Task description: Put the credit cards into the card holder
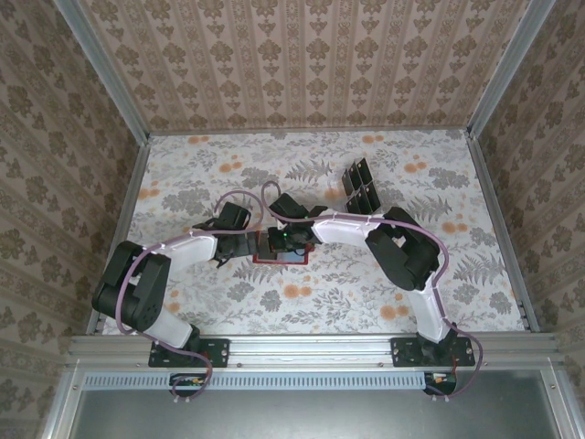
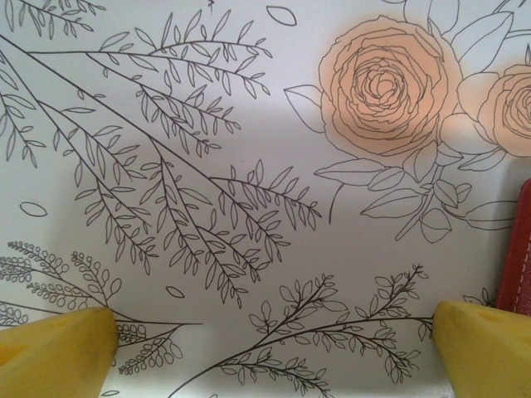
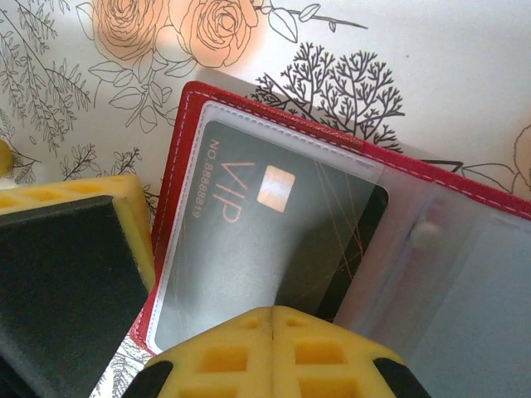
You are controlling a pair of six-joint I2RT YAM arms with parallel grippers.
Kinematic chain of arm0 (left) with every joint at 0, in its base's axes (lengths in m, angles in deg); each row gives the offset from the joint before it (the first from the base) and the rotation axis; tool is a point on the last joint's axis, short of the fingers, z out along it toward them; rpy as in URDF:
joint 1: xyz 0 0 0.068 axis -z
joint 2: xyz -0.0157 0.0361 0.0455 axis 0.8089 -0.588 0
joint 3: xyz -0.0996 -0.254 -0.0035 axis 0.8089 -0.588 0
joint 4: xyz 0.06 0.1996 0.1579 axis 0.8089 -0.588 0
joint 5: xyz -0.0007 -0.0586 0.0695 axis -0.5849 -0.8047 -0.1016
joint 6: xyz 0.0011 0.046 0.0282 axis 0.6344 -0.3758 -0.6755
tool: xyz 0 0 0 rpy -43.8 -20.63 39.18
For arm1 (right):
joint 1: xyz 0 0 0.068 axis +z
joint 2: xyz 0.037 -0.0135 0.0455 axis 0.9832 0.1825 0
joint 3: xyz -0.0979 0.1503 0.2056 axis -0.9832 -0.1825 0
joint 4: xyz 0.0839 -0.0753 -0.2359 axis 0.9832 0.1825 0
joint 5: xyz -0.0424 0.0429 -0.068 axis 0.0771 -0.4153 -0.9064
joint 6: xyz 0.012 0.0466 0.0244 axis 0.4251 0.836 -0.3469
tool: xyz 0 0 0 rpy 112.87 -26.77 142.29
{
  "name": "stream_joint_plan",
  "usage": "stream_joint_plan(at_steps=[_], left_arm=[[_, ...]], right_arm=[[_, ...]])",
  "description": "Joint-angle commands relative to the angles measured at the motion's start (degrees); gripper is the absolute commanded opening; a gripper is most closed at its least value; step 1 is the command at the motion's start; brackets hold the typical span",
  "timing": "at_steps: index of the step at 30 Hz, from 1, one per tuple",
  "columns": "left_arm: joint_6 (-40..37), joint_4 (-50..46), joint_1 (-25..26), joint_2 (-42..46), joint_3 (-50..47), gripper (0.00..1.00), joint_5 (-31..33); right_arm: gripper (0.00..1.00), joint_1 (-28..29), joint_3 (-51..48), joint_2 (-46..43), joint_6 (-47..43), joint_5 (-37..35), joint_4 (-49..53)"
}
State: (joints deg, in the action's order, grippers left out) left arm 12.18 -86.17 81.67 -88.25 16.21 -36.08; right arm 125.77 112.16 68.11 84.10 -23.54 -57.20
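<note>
Wallet (image 3: pixel 274 112): red, stitched edge in white thread, lying open and flat at ctr of the flower-print table (image 1: pixel 457 274), btwn the two arms. In the top view its red lower edge, the dark card and the pale right-hand pocket show by the right gripper. Inside are clear and frosted plastic pockets, and a small pale stud (image 3: pixel 425 235) sits on the right-hand half.

Card (image 3: pixel 265 240): dark grey, thin, w/ fine orange lines across it and a coppery chip. It reads "VIP" in orange. Beside that runs a small line starting "NO", then a run of 8s; the last digits can't be read for sure. It sits inside the left-hand clear pocket, most of it under the plastic, w/ its right end showing dark past the pocket's edge.

More dark cards (image 1: pixel 358 176) stand upright in a row behind and right of the wallet, well apart from it. What holds them is too small to tell.

Right gripper (image 3: pixel 274 332): shut, yellow pads pressed together, over the card's near edge.

Left gripper (image 2: pixel 270 352): spread wide over bare table, just left of the wallet, whose red edge (image 2: pixel 518 249) is near the right-hand fingertip. In the right wrist view one of its fingers (image 3: pixel 75 249) overlaps the wallet's left edge.
</note>
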Motion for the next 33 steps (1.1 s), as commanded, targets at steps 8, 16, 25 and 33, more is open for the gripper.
stream_joint_plan(at_steps=[8,16,25,33], left_arm=[[0.77,1.28,0.36,-1.52,-1.86,1.00,-4.19],[0.65,0.58,0.33,-0.07,-1.78,1.00,-4.58],[0.31,-0.36,-0.10,1.40,-0.81,1.00,-5.35],[0.45,-0.40,-0.24,1.48,-1.07,1.00,-5.32]], right_arm=[[0.09,0.34,-2.81,-7.51,1.86,0.83,-1.45],[0.44,0.74,-15.73,-18.77,8.76,-5.83,-2.75],[0.47,1.77,-26.53,-25.70,15.27,-10.06,-4.45],[0.37,2.45,-25.91,-22.54,16.18,-9.40,-7.30]])
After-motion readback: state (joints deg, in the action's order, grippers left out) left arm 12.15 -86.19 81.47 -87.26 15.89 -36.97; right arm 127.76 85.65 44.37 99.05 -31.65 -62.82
